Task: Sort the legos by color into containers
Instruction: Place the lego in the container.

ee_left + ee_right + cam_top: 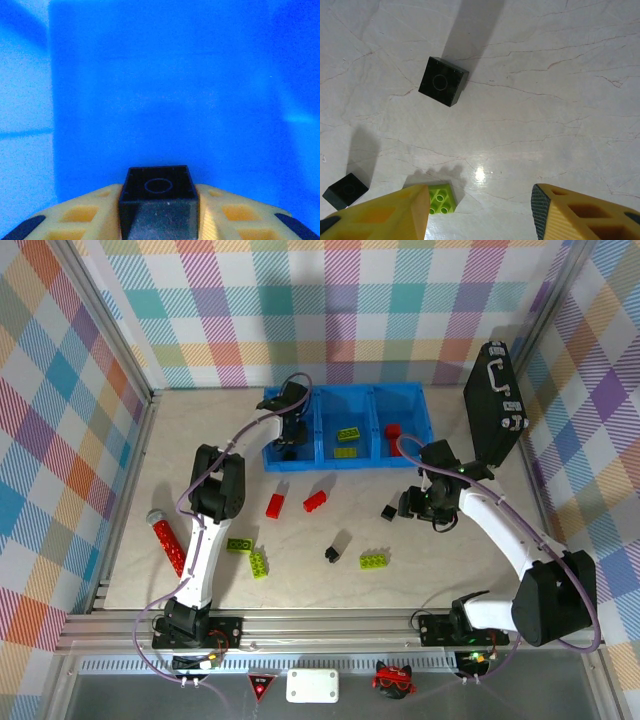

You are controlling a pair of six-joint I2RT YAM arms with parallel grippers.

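My left gripper (290, 436) reaches down into the leftmost of the three joined blue containers (345, 400). In the left wrist view that gripper (159, 212) is shut on a black lego (159, 187), with the blue bin wall (165, 95) right behind it. Two lime legos (348, 434) lie in the middle bin and a red one (393, 430) in the right bin. My right gripper (420, 503) hovers open over the table beside a black lego (388, 511). Under the right gripper (480, 210) I see two black legos (443, 81) (345, 190) and a lime one (441, 198) by the left finger.
Loose on the table are two red legos (275, 505) (315, 501), two black ones (332, 552) and lime ones (374, 560) (238, 545) (259, 562). A red studded tube (167, 542) lies at the left. A black handled case (495, 405) stands at the back right.
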